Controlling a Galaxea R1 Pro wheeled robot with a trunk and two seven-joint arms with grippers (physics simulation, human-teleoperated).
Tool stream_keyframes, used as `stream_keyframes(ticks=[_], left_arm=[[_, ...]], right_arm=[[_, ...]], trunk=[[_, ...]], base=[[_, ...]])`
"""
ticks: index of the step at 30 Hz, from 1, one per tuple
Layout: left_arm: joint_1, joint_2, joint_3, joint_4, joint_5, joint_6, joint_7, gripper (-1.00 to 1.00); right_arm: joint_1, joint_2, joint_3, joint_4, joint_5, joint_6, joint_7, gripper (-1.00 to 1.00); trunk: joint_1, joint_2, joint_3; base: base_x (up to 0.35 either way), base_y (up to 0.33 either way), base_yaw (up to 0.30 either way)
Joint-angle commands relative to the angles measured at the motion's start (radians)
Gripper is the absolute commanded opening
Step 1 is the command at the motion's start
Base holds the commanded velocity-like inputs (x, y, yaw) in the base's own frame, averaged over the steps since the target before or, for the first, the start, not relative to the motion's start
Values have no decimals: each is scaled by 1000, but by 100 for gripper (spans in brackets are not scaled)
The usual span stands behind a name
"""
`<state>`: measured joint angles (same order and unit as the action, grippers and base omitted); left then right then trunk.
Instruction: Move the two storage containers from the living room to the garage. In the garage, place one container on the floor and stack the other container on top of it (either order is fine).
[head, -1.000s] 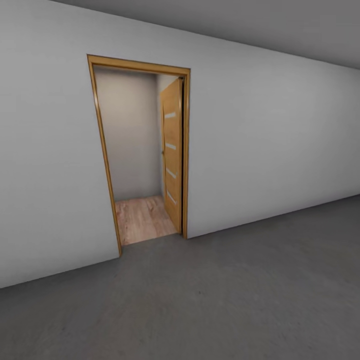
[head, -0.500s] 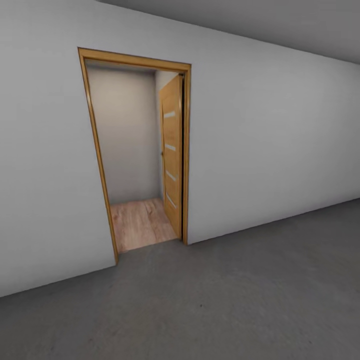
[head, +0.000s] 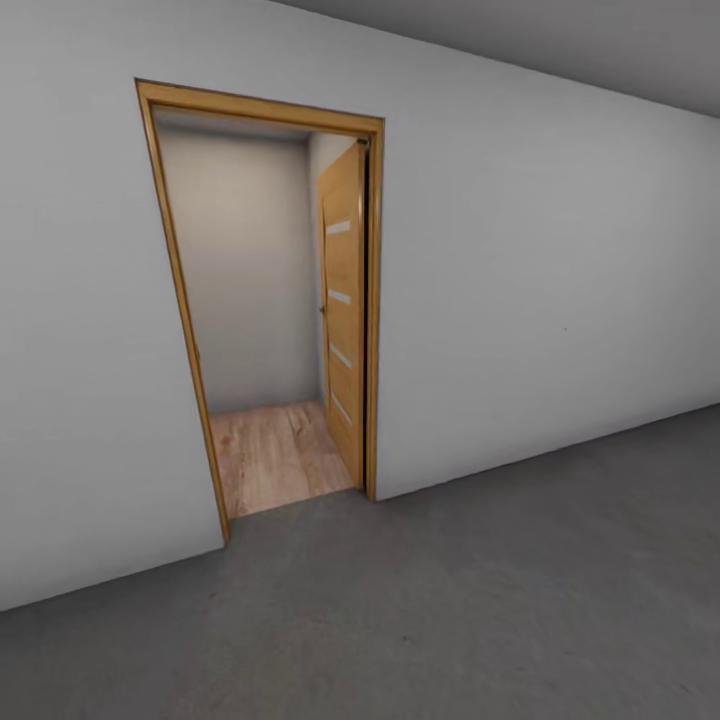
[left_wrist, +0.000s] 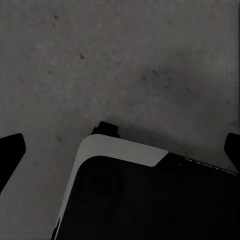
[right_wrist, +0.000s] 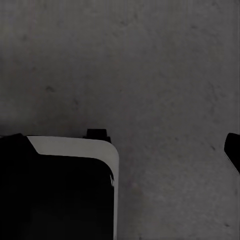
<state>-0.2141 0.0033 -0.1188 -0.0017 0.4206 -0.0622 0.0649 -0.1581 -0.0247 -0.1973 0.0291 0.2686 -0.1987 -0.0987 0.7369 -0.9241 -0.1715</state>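
I stand in the garage, facing a plain white wall (head: 540, 300) over the dark grey concrete floor (head: 450, 620). The two storage containers are out of view. In the left wrist view my left gripper (left_wrist: 119, 150) hangs open above the concrete, its dark fingertips (left_wrist: 9, 152) far apart at the picture's sides with nothing between them. My right gripper (right_wrist: 120, 145) is likewise open over the concrete floor (right_wrist: 165, 75), with one fingertip (right_wrist: 232, 150) showing at the edge. Both wrist views look down past my dark base (left_wrist: 150, 200).
A wood-framed doorway (head: 160, 300) opens in the white wall left of centre. Its wood-panelled door (head: 343, 310) is swung inward along the right jamb. Beyond lies light wood plank flooring (head: 270, 455) and a beige wall (head: 245, 270).
The whole head view has shifted: the doorway now looks larger and its left jamb sits further left and higher, so the camera has come closer. Nothing in the room moved.
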Motion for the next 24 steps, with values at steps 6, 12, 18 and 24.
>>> stream_keyframes(ticks=[6, 12, 18, 24], left_arm=[[-1, 0, -9, 0, 7, -2, 3, 100], [-1, 0, -9, 0, 7, -2, 3, 100], [-1, 1, -9, 0, 9, -2, 3, 100], [-1, 1, -8, 0, 12, -2, 3, 100]], right_arm=[[-1, 0, -8, 3, 11, -5, -4, 100], [-1, 0, -8, 3, 11, -5, -4, 100], [-1, 0, -8, 3, 11, -5, -4, 100], [-1, 0, -8, 3, 11, -5, -4, 100]], trunk=[[1, -1, -1], [1, -1, -1], [1, -1, -1], [1, -1, -1]], base=[[267, 0, 0], [264, 0, 0], [264, 0, 0], [260, 0, 0]])
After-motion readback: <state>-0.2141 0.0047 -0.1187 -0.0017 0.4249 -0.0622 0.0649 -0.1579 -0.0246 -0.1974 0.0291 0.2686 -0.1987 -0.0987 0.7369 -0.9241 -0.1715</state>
